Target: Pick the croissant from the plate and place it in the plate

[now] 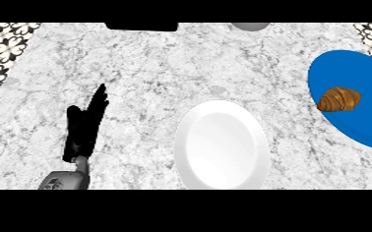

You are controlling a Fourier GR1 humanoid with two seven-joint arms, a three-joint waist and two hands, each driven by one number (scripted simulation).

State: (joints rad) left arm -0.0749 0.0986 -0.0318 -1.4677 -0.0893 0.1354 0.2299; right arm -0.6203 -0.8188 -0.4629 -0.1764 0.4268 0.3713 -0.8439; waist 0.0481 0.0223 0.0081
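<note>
- Marble-patterned grey-white counter top (145, 64) fills the head view, and my black left hand (83, 128) shows over its lower left part, on the end of my grey forearm (65, 179).
- My left hand is open, fingers straight and pointing away from me, thumb out to the side, holding nothing.
- To the right of that hand, apart from it, lies an oval white plate (222, 145) with nothing on it.
- Well beyond the white plate, far to the right of my hand, lies a round blue plate (341, 69), cut off by the edge of the view.
- The golden-brown croissant (339, 99) lies on this blue plate, well apart from my hand.
- Far ahead of my fingers, at the counter's back edge, sit a flat black object (141, 26) and, further right, a rounded grey object (251, 26); both are cut off, and I cannot tell what they are.
</note>
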